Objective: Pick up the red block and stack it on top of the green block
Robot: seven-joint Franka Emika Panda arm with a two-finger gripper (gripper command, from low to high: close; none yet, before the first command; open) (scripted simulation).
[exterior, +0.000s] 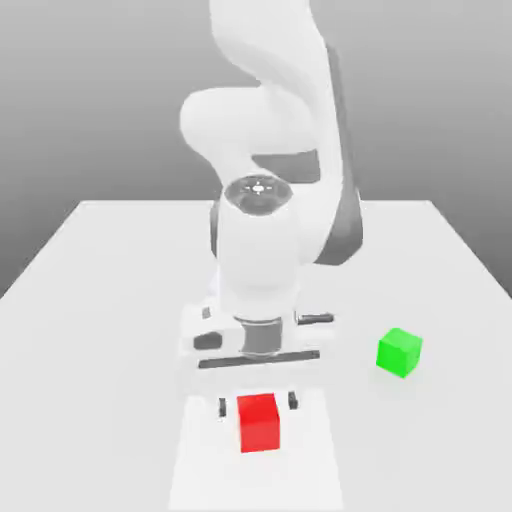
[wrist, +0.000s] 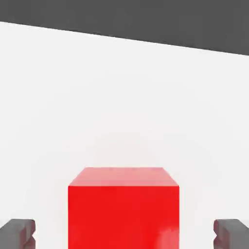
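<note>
The gripper (exterior: 258,403) stands with fingers apart, the red block (exterior: 259,422) between them but untouched. The block looks rigid, light and smooth, best pinched on two opposite flat sides. The green block (exterior: 399,352) sits well apart, towards the exterior view's right.

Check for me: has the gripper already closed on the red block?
No: in the hand view the gripper is open, its fingertips standing clear of the red block on either side.
</note>
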